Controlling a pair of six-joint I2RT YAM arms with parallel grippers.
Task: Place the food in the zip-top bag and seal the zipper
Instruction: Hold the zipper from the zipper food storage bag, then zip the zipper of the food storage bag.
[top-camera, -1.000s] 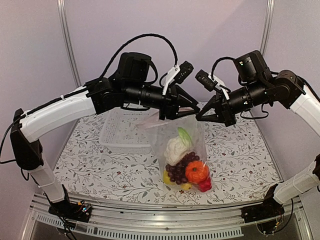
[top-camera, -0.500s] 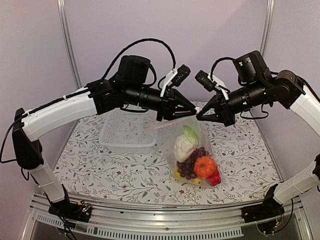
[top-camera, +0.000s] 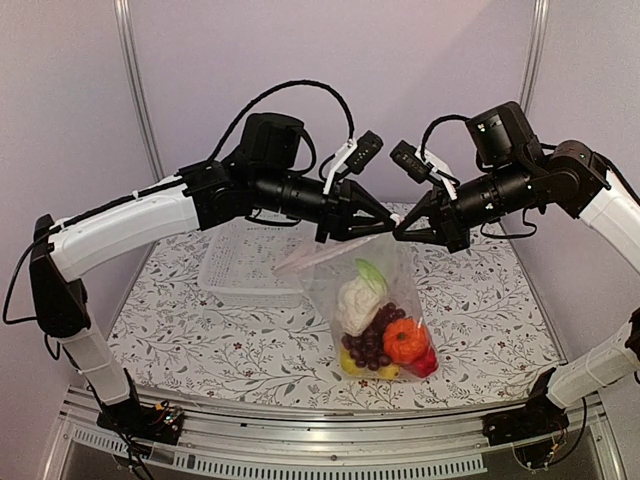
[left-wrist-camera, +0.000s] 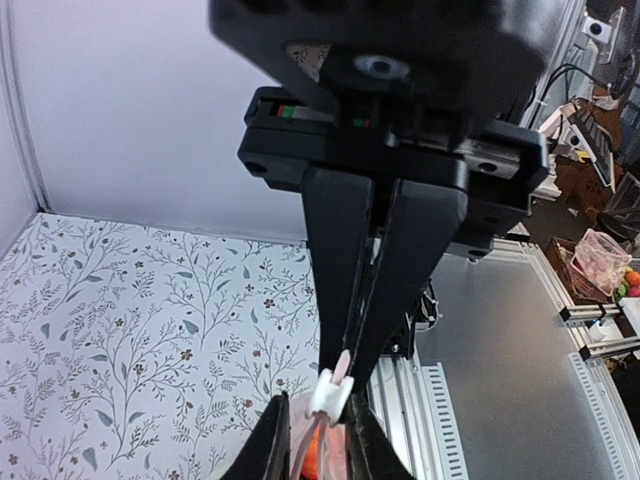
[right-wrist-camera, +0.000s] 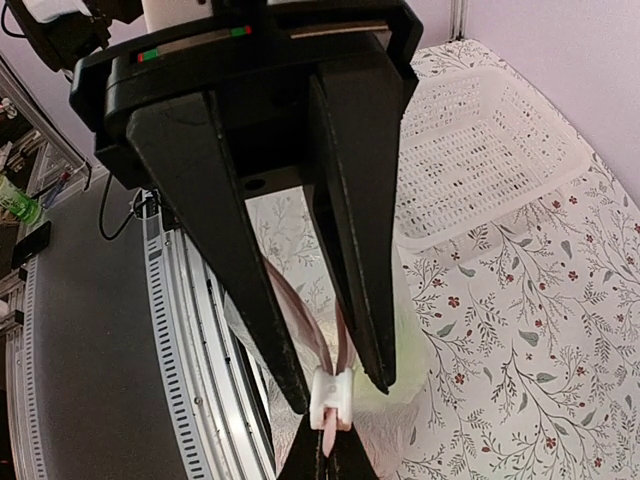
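Logging in from the remote desk, here's what my feeds show. Furthest out, down and to the left of the left pincer, the white basket sits on the flowery table. On its wrist cam, the left pincer's fingers are partly open around the white slider on the pinkish zipper, right at the bag's top corner.

The zip-top bag hangs straight below where both pincers meet. It's clear and crinkly, and its mouth edge sags down and away to the left of them. I can't tell if the bottom touches the table.

All the food is piled low in the bag, well below the tips:
- a yellow piece
- the white cauliflower, with its green leaf on top, nearest the pincers
- the dark grape bunch
- the second yellow piece
- the orange fruit
- the red pepper in the corner under the right pincer

The right pincer faces the left one nearly tip to tip. Beside the white slider, its fingers are shut at the zipper's end. I can't tell whether they're actually clamping it.

The only markings I see are tiny red and green dashes on each pincer housing, too small to read.
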